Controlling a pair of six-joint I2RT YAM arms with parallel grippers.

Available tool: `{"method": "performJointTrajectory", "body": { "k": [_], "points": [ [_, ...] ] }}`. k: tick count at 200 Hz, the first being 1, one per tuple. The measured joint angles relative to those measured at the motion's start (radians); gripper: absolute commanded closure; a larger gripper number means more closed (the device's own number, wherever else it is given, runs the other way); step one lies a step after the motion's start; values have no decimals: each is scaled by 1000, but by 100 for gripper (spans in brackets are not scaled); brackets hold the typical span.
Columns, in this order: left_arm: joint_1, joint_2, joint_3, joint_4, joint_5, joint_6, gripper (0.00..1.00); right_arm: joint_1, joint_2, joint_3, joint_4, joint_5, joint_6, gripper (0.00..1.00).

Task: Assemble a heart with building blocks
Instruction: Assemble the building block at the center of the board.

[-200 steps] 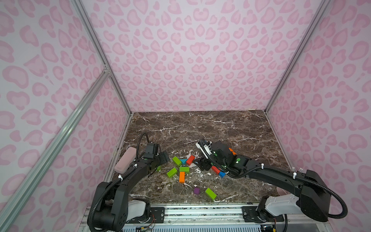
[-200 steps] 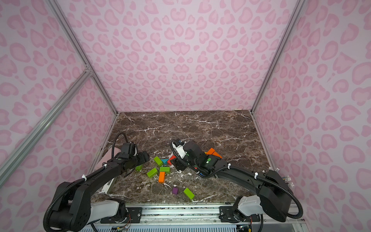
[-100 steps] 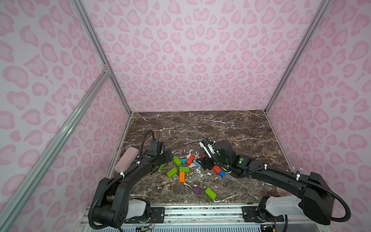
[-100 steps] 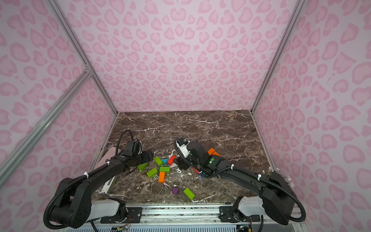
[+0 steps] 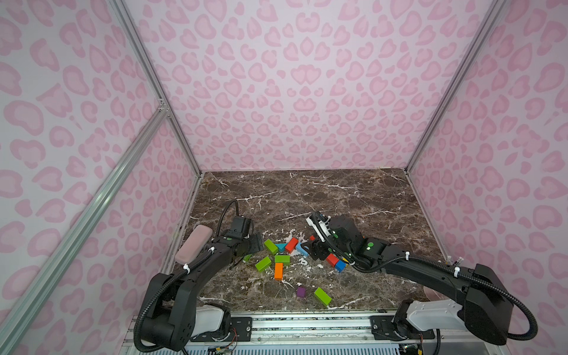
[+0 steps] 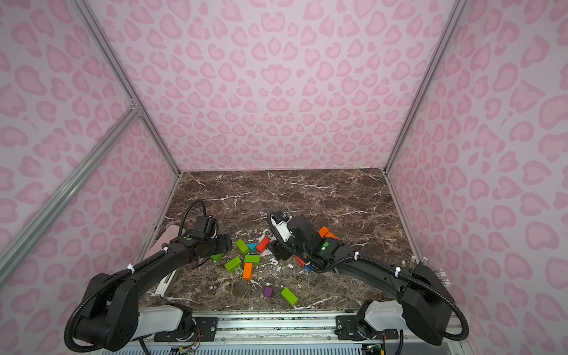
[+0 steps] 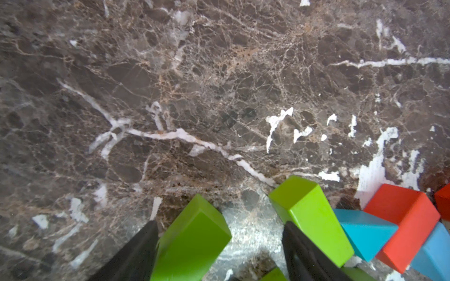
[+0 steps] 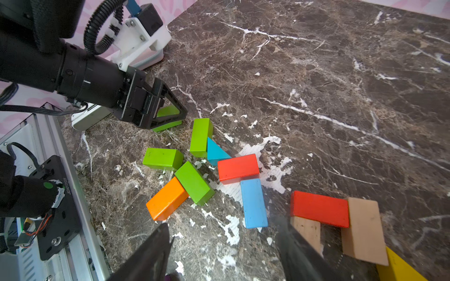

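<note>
Left gripper point(image 7: 220, 225), jaws parted, straddles a green brick point(image 7: 192, 240) toward the counter's point(image 7: 219, 73) left edge; right gripper point(image 8: 224, 222) hangs released and empty near a blue brick point(image 8: 253, 203).

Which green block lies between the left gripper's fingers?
The lone green block beside the cluster; the open left gripper straddles it. Other green blocks lie outside.

Black arms point(image 5: 199, 270), ribbed cables point(image 8: 91, 26)
</note>
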Motion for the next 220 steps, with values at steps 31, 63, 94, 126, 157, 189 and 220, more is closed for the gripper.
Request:
{"method": "performJointTrajectory", "body": {
  "k": [31, 63, 94, 126, 157, 189, 220],
  "points": [
    [-16, 2, 2, -15, -14, 0, 25, -3, -2, -3, -5, 0, 0, 27],
    [-31, -2, 2, -31, -30, 0, 30, -3, -3, -13, -9, 1, 0, 27],
    [-52, 9, 3, -34, -42, 0, 35, -5, -8, -20, -8, 4, 0, 27],
    [-80, 10, 4, -40, -46, 0, 39, -5, -16, -29, -11, 4, 0, 27],
    [-92, 10, 6, -46, -49, -1, 43, -5, -19, -33, -12, 4, 1, 27],
    [-102, 1, 10, -51, -48, -1, 46, -5, -20, -33, -12, 4, 1, 27],
    [-103, -11, 10, -51, -33, -1, 48, -5, -21, -39, -7, 4, 1, 27]
  ]
}}
